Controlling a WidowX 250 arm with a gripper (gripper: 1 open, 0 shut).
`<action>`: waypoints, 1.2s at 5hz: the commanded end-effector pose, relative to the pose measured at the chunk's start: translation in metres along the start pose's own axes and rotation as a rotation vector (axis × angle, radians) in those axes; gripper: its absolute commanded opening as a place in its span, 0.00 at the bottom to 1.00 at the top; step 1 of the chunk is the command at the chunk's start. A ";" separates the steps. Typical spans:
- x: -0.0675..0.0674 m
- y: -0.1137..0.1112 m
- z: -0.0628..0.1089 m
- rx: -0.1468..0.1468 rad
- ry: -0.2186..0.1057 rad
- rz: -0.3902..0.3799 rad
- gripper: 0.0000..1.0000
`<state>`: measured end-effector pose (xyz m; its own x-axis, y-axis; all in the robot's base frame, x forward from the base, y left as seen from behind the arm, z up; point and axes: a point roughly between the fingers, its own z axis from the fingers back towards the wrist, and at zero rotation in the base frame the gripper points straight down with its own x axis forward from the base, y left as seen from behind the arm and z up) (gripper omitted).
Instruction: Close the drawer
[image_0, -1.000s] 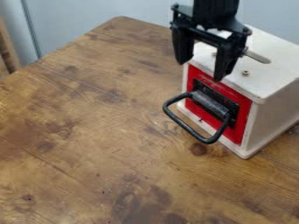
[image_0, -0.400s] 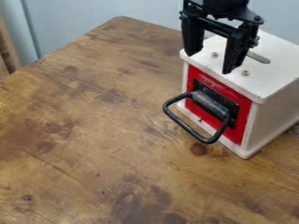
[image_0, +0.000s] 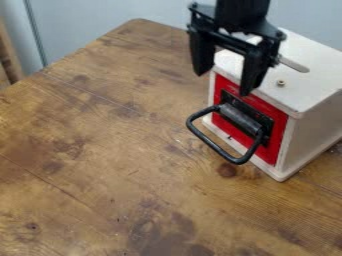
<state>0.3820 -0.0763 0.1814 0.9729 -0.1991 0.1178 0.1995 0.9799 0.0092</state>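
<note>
Well, claw (image_0: 226, 82) spread wide w/ nothing held, partly hiding white cabinet's (image_0: 306, 80) top

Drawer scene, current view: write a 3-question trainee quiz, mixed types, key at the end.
1. True or false: the drawer's loop handle is black.
2. Multiple choice: where is the gripper?
a) closed around the handle
b) above the handle, not touching it
c) flat on the wooden table
3. Fill in the blank: the slot is on the ____ of the white cabinet.

Key: 1. true; 2. b; 3. top
</note>
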 end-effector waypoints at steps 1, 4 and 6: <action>-0.001 -0.002 0.023 -0.005 -0.069 0.023 1.00; 0.019 -0.012 0.017 -0.007 -0.060 0.086 1.00; 0.028 -0.007 0.010 -0.008 -0.044 0.087 1.00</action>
<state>0.4022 -0.0927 0.1681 0.9882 -0.1266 0.0863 0.1270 0.9919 0.0003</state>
